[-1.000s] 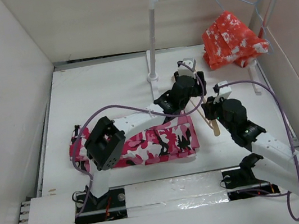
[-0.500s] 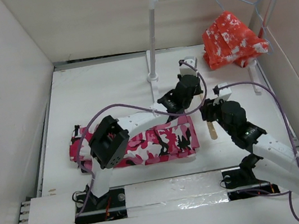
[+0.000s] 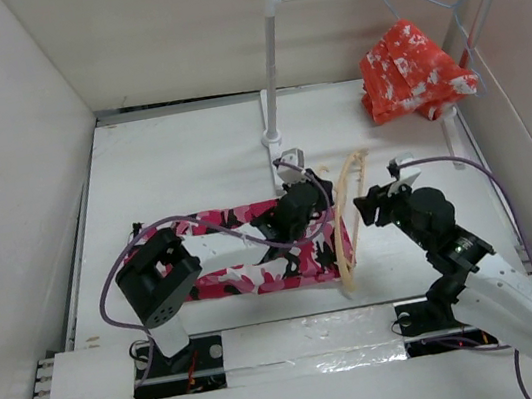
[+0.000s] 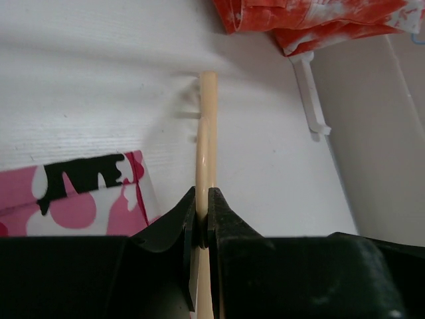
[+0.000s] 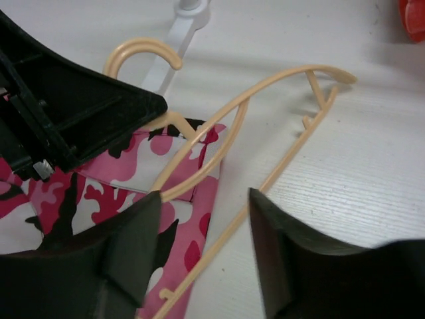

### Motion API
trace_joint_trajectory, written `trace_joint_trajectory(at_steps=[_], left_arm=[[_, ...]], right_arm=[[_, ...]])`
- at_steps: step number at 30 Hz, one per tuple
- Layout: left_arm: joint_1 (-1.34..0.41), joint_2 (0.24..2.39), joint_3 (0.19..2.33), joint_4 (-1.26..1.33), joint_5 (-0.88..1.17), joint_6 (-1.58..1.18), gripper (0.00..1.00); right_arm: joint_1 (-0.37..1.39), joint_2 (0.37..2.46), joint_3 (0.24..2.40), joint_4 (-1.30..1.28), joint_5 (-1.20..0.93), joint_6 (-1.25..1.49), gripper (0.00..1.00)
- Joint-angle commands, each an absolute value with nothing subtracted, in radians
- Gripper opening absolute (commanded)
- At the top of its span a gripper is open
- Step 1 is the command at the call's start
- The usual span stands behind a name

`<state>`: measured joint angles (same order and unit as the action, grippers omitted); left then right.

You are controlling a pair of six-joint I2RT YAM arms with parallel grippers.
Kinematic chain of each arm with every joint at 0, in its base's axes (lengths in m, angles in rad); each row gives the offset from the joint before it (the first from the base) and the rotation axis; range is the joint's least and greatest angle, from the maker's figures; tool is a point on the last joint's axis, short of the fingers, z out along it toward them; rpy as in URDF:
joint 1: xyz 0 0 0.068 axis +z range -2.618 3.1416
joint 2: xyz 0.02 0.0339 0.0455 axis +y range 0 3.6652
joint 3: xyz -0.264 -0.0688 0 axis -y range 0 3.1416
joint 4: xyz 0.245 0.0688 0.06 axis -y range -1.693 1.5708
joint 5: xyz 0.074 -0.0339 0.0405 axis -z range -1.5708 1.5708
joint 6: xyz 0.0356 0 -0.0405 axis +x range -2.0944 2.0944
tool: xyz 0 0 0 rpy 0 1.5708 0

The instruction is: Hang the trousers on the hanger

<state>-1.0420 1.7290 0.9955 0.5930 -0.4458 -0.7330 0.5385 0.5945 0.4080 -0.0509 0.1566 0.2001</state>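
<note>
Hanger (image 4: 206, 126) in L gripper (image 4: 202, 222) (R gripper (image 5: 202, 259) agape), by trousers (image 4: 73, 199).

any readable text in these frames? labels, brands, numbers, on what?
None readable in any view.
Trousers: camouflage print only, no lettering.
Hanger: plain wood, no marking visible.
Red-orange garment: white blotches, no words.
No sticker or label shows clearly enough to read.
</note>
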Motion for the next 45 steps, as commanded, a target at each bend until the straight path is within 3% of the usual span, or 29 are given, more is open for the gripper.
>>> trace_joint_trajectory(at_steps=[1, 4, 7, 9, 11, 16, 21, 25, 33, 36, 39, 40, 41, 43, 45], left_arm=[[-1.106, 1.648, 0.896, 0.741, -0.507, -0.912, 0.00], [-1.138, 1.634, 0.836, 0.765, -0.577, -0.966, 0.00], [-1.150, 1.635, 0.777, 0.819, -0.630, -1.022, 0.00], [-1.161, 1.644, 0.761, 0.838, -0.672, -1.026, 0.00], [-1.161, 1.660, 0.752, 0.830, -0.705, -1.037, 0.00], [-1.161, 1.664, 0.729, 0.868, -0.738, -1.013, 0.00], [-1.161, 1.675, 0.730, 0.859, -0.742, -1.003, 0.00], [-1.161, 1.677, 0.712, 0.867, -0.735, -0.997, 0.00], [-1.161, 1.684, 0.686, 0.885, -0.729, -0.988, 0.00], [-1.161, 1.687, 0.678, 0.885, -0.735, -0.976, 0.00], [-1.161, 1.692, 0.672, 0.891, -0.739, -0.969, 0.00], [-1.161, 1.692, 0.667, 0.893, -0.741, -0.966, 0.00], [-1.161, 1.692, 0.664, 0.893, -0.749, -0.959, 0.00], [-1.161, 1.686, 0.652, 0.896, -0.758, -0.947, 0.00], [-1.161, 1.677, 0.640, 0.897, -0.770, -0.927, 0.00]], right_arm=[[0.548, 0.572, 0.410, -0.106, 0.084, 0.190, 0.34], [0.548, 0.569, 0.390, -0.109, 0.028, 0.193, 0.12], [0.548, 0.580, 0.327, -0.036, -0.033, 0.212, 0.01], [0.548, 0.603, 0.292, 0.027, -0.057, 0.230, 0.01], [0.548, 0.627, 0.276, 0.084, -0.087, 0.253, 0.03], [0.548, 0.750, 0.276, 0.129, -0.100, 0.256, 0.28], [0.548, 0.899, 0.268, 0.258, -0.104, 0.262, 0.42], [0.548, 1.017, 0.310, 0.261, -0.081, 0.239, 0.59], [0.548, 1.184, 0.304, 0.368, -0.094, 0.270, 0.58], [0.548, 1.213, 0.298, 0.409, -0.133, 0.272, 0.53], [0.548, 1.233, 0.293, 0.433, -0.144, 0.279, 0.26], [0.548, 1.232, 0.293, 0.434, -0.144, 0.281, 0.12], [0.548, 1.215, 0.290, 0.436, -0.149, 0.281, 0.07], [0.539, 1.177, 0.282, 0.446, -0.155, 0.285, 0.00], [0.538, 1.097, 0.276, 0.428, -0.147, 0.288, 0.00]])
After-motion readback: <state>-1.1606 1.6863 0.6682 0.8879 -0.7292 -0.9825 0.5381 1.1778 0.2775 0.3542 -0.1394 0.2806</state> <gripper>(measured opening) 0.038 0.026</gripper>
